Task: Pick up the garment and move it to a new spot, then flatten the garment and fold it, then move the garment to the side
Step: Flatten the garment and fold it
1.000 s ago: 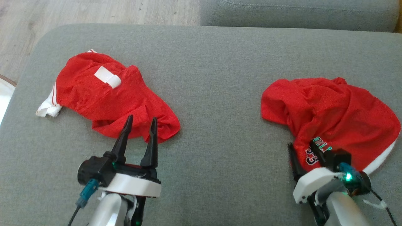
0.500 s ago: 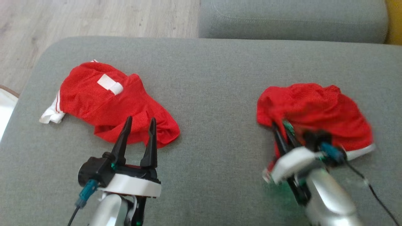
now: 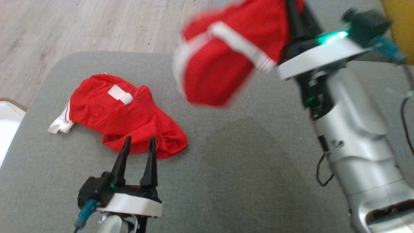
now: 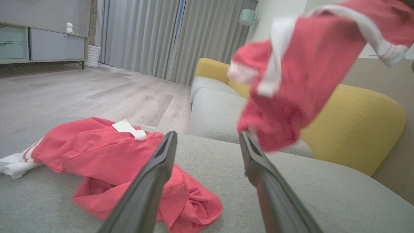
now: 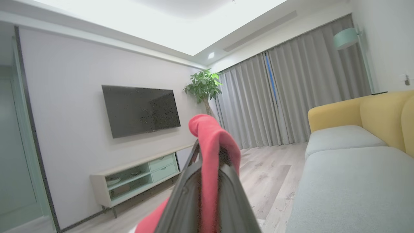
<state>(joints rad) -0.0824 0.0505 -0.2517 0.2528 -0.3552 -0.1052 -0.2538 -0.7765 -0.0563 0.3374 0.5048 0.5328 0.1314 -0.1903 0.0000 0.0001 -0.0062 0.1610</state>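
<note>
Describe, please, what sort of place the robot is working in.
Most likely a home living room: a wall-mounted television above a low media cabinet, a yellow sofa, and floor-length grey curtains.

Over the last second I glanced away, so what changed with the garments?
The right tool shut on the right-hand red garment and lifted it clear of the grey cushion. The left tool, open, and the other red garment stayed where they were.

Grey cushion point(image 3: 242, 168), wood floor point(image 3: 81, 26), yellow sofa point(image 4: 355, 119), grey curtains point(image 5: 291, 97), wall television point(image 5: 140, 110)
</note>
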